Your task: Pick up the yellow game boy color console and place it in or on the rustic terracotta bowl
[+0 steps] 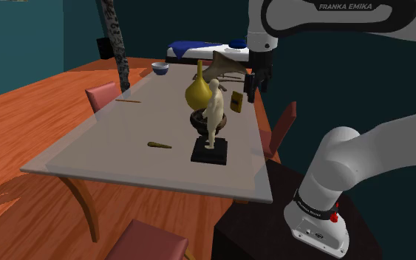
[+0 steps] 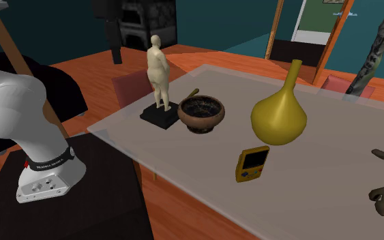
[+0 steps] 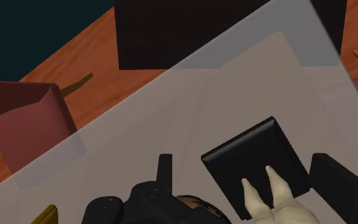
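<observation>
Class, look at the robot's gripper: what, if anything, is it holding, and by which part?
Nothing is held. The gripper is open and clasps nothing; the yellow console stands upright on the table, near the yellow vase.

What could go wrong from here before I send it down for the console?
The console stands upright near the edge of the table; a poor pinch by the tool could push it off. The vase stands close beside it and may be bumped. The tall figurine crowds the bowl, so the drop could topple it.
</observation>
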Controlling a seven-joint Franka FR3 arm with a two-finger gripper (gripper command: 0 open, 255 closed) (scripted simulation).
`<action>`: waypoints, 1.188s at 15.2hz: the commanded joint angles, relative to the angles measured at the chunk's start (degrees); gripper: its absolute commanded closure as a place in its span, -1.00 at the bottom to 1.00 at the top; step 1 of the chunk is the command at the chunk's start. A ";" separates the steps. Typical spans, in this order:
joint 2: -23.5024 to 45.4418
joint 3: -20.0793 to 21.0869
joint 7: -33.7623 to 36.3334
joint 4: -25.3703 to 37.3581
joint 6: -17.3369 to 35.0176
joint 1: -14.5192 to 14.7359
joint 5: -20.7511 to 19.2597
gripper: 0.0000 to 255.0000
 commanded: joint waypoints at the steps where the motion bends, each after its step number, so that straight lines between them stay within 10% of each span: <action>1: 0.00 0.00 0.00 0.00 0.00 0.00 0.00 -1.00; 18: 27.89 -18.79 -21.91 12.08 16.55 -3.67 -3.93 -1.00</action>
